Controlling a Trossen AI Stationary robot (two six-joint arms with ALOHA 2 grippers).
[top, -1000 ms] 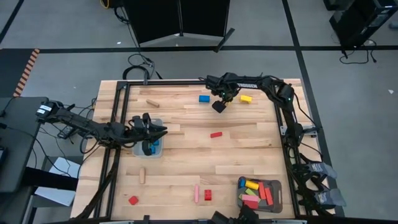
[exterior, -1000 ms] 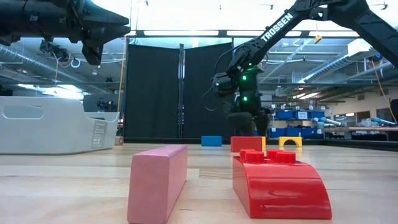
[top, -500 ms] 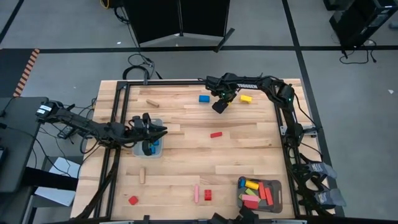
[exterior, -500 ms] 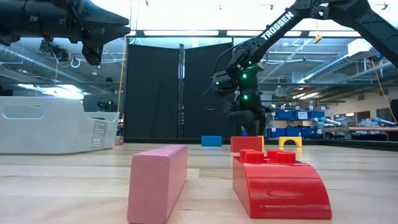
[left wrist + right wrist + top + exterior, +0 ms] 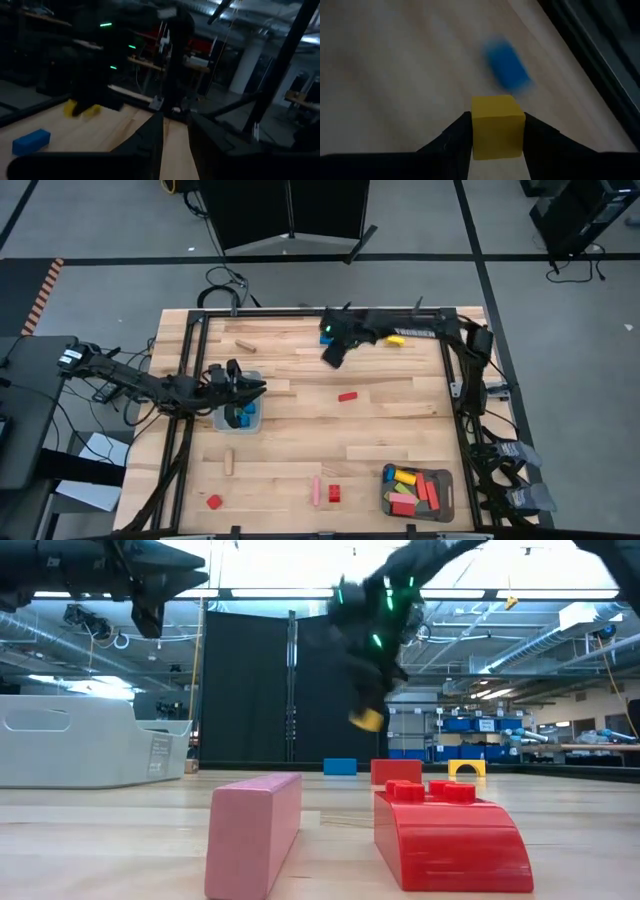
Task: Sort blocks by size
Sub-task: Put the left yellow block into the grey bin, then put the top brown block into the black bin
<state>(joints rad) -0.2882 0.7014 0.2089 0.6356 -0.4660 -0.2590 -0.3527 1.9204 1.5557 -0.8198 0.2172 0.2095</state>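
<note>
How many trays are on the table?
2. The light tray sits at the table's left side beneath the left gripper; the dark tray, lower right in the high view, holds blocks.

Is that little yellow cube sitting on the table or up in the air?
In the air. The right gripper is shut on the yellow cube, and the low view shows the cube well above the table.

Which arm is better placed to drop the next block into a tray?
The right. Its claw is already clamped on a small yellow cube, lifted off the table near the far edge. The left claw hovers over the grey tray on the left, carrying nothing visible.
</note>
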